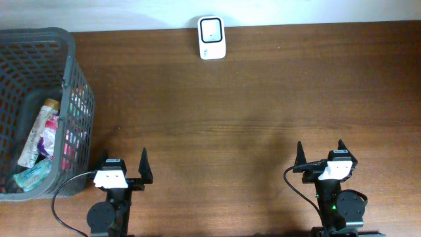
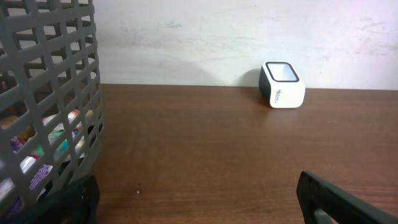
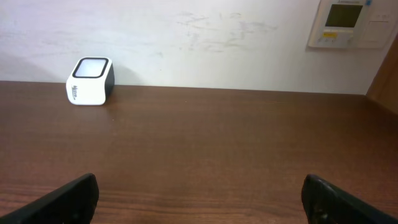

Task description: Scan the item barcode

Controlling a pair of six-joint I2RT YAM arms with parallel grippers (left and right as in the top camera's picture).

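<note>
Wooden table (image 1: 263, 118) bears gray basket (image 1: 80, 112) and white scanner (image 1: 212, 38).

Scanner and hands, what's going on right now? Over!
Left hand open, empty. Right hand open, empty. Items in basket, scanner at the back. Nothing in the way.

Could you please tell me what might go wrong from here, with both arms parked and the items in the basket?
1. The packets lie jumbled deep in the basket. The open left gripper may snag the mesh wall or lift several at once.
2. The scanner sits at the far edge of the table. A long carry could let a packet slip, and a barcode turned away from its window would not read.
</note>
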